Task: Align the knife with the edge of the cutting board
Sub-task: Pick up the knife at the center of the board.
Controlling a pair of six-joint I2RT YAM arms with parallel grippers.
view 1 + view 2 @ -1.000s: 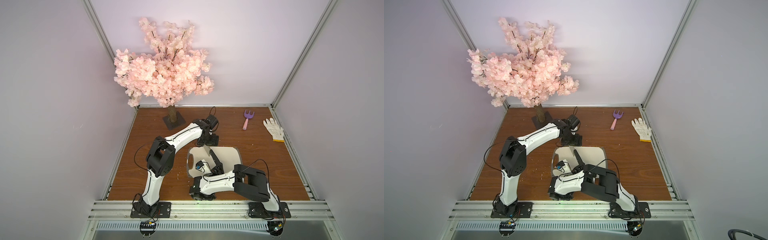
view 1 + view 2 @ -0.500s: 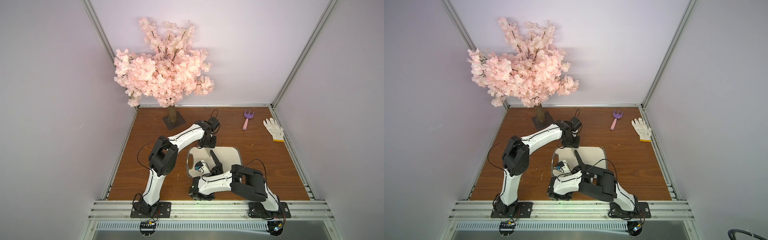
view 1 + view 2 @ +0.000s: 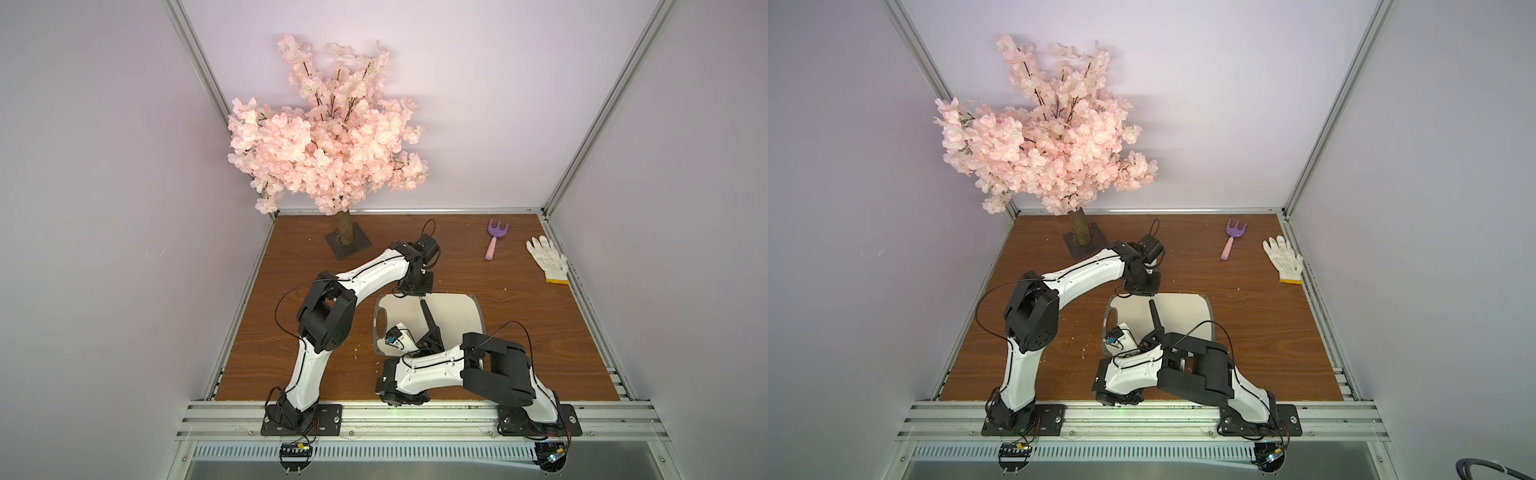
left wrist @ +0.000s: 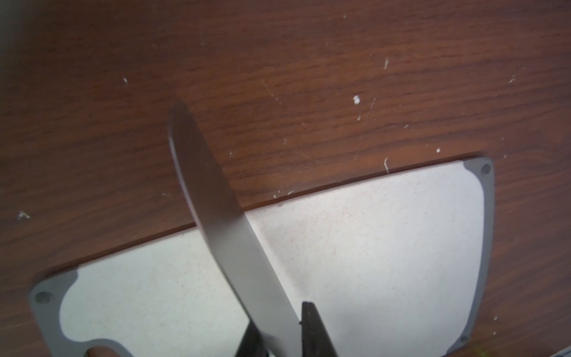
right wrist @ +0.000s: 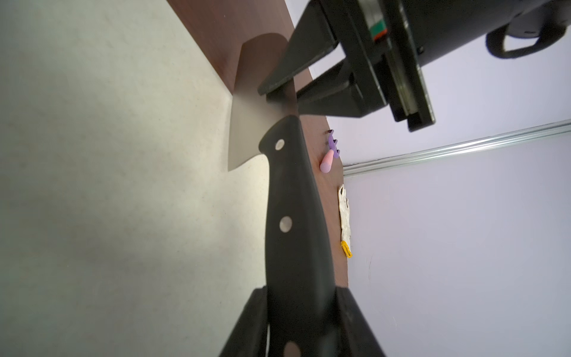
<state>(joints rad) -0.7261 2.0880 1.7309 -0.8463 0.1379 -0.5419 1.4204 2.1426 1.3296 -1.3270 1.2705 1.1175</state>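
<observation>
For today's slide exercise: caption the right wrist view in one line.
Right gripper holds the knife by its handle over the cutting board; left gripper straddles the blade.

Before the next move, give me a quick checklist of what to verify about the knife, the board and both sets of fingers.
1. Right fingers clamped on the knife handle: ok.
2. Left fingers straddling the blade: ok.
3. Left fingers actually pressing the blade: cannot tell.
4. Knife parallel to a cutting board edge: not ok. The blade crosses the far edge at a slant, with its tip over the wooden table.
5. Toy garden fork and work glove clear of the board: ok.
</observation>
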